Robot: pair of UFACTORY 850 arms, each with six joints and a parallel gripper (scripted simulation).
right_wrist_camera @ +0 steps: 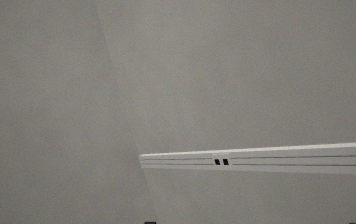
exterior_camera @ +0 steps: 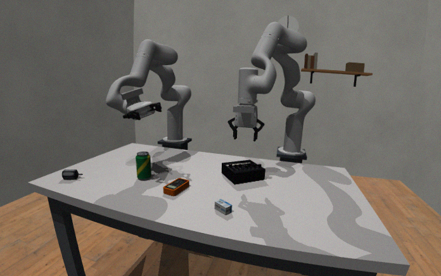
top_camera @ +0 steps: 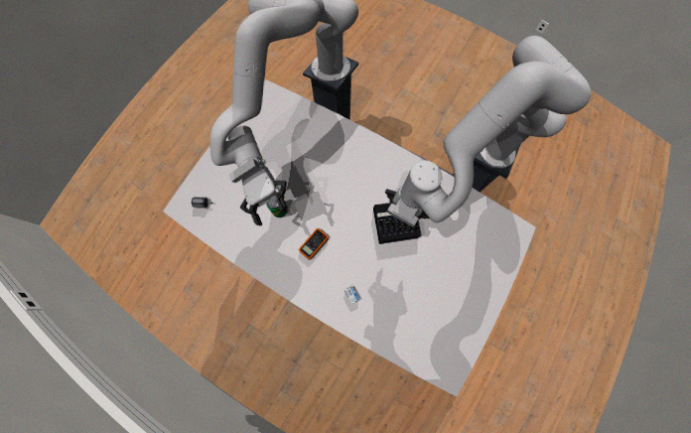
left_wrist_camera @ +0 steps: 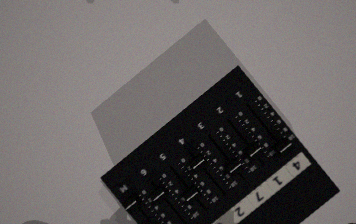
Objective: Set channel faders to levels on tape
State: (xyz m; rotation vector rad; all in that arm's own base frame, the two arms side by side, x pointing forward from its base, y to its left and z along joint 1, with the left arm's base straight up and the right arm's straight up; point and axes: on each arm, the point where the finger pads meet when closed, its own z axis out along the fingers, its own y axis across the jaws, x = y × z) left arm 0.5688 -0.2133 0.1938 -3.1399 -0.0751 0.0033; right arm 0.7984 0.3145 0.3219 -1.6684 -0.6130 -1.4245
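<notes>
The black lighting desk (top_camera: 397, 237) (exterior_camera: 248, 176) (left_wrist_camera: 320, 186) stands on the table. In the left wrist view its tape (left_wrist_camera: 270, 189) reads 4, 1, 7, 2 above channels 1 to 4; the rest is out of frame. Fader 1 (left_wrist_camera: 285, 148) stands near the tape end. Faders 2 (left_wrist_camera: 255, 152), 3 (left_wrist_camera: 236, 168) and 5 (left_wrist_camera: 192, 196) stand above mid-travel. Faders 4 (left_wrist_camera: 199, 164) and 6 (left_wrist_camera: 158, 196) stand low. The master fader (left_wrist_camera: 131, 205) is near its bottom. My left gripper (exterior_camera: 244, 138) is open, above the desk, touching nothing. My right gripper (top_camera: 270, 214) (exterior_camera: 143, 112) is open and empty, tilted above the can's area.
A green can (top_camera: 277, 210) (exterior_camera: 143, 166) stands below the right arm. An orange multimeter (top_camera: 313, 243) (exterior_camera: 175, 187) lies between can and desk. A small white-blue box (top_camera: 351, 294) (exterior_camera: 223, 206) lies nearer the table's front edge. A dark motor-like cylinder (top_camera: 200, 202) (exterior_camera: 70, 174) lies at the picture's left.
</notes>
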